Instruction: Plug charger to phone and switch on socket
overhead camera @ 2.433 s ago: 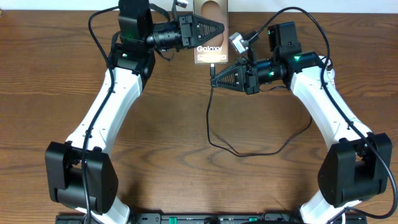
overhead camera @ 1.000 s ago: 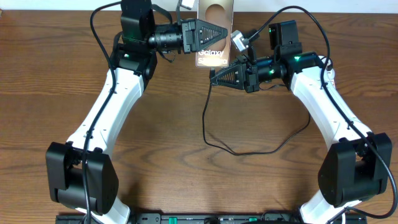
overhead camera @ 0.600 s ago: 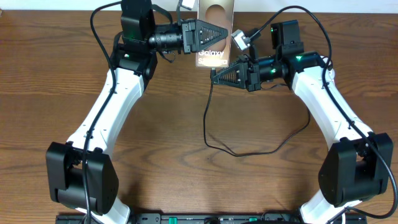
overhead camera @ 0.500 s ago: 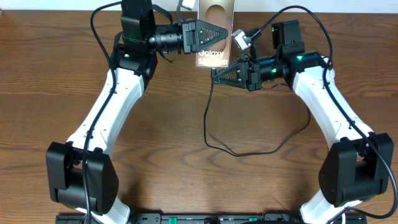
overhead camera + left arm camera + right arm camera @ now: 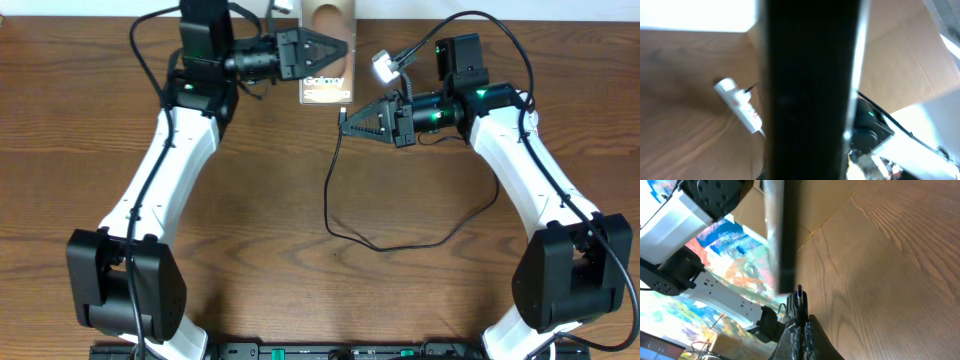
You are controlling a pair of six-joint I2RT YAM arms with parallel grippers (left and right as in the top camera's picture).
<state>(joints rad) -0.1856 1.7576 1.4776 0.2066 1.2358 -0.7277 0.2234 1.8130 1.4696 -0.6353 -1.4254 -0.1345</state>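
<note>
Phone (image 5: 325,88) sits clamped in the left end effector (image 5: 343,47) at the far edge of the worktop (image 5: 250,250), steadied, I'd say, so its lower end faces the right end effector (image 5: 344,123), which pinches the charger (image 5: 799,297) by its tip just short of it.

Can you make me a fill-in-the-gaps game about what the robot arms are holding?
The left gripper holds the ___. The right gripper pinches the tip of the ___. The socket on the table is ___ with small red marks.
Missing words: phone; charger; white.
</note>
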